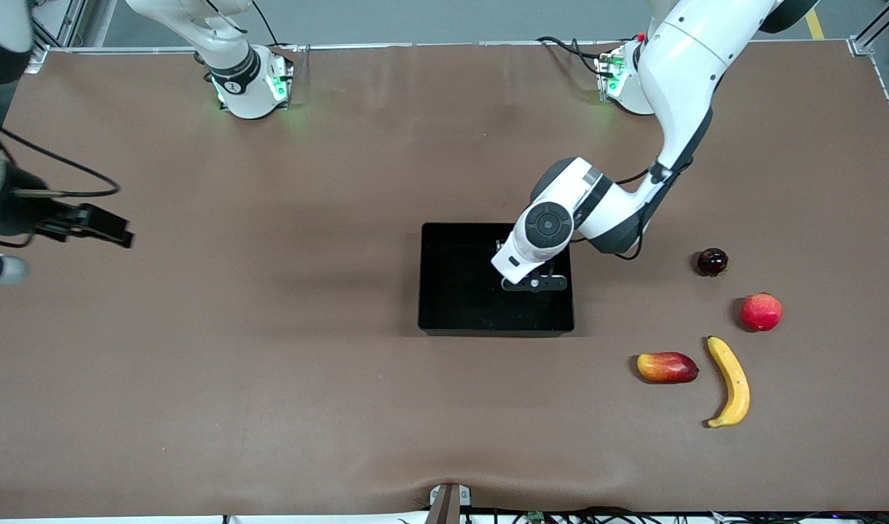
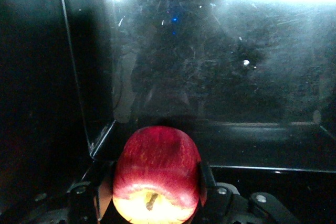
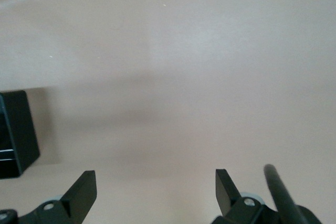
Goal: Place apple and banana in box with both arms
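Your left gripper (image 1: 534,282) is down inside the box (image 1: 444,320), clamped on the apple (image 2: 156,174).

Start nearest the front camera: you see the banana (image 1: 731,381) lying on the table (image 1: 269,378) toward the left arm's end, with the mango-like fruit (image 1: 667,367) just beside it; a little farther from the camera sits the red-pink round fruit (image 1: 761,311), and farther still a small dark fruit (image 1: 712,261); the box stands mid-table, and in your left wrist view the apple sits between the fingers (image 2: 206,182), stem end toward the lens, the box's black walls around it; your right gripper (image 3: 156,190) is moving with its jaws spread wide, up over bare table at the right arm's end.
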You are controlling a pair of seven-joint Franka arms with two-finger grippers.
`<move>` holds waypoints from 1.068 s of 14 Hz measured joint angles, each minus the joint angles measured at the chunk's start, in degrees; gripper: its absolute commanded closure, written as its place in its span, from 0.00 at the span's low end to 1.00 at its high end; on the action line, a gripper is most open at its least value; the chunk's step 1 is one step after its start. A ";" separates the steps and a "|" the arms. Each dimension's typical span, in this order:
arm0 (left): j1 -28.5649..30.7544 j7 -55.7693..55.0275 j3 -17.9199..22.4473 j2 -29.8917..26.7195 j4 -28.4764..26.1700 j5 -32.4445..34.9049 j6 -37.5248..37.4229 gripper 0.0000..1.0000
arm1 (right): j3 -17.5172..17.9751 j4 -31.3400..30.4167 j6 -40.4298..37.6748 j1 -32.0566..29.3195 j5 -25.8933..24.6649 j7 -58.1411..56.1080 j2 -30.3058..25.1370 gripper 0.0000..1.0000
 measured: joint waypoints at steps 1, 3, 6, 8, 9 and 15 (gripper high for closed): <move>-0.29 -0.31 0.00 0.57 0.28 0.35 0.06 0.47 | -0.01 -0.58 0.23 -0.99 -0.08 -1.79 -0.29 0.00; -0.61 -0.49 0.03 1.15 0.88 0.81 0.16 0.00 | 0.00 -3.12 2.08 -3.20 -0.13 -5.67 -1.69 0.00; -0.25 -0.53 0.18 0.65 4.74 1.33 0.11 0.00 | -0.02 -9.83 5.73 -6.18 -0.13 -10.28 -5.79 0.00; 1.32 -0.53 0.58 -1.01 8.68 1.46 -1.32 0.00 | 0.13 -16.20 9.21 -6.41 -0.13 -10.82 -10.06 0.00; 2.74 -0.33 0.68 -1.95 10.52 1.49 -2.49 0.00 | 0.34 -20.04 11.55 -6.41 -0.13 -10.82 -12.51 0.00; 14.30 12.16 1.09 -3.79 15.08 2.20 -5.22 0.00 | 0.91 -35.87 18.82 -6.31 -0.13 -10.82 -22.09 0.00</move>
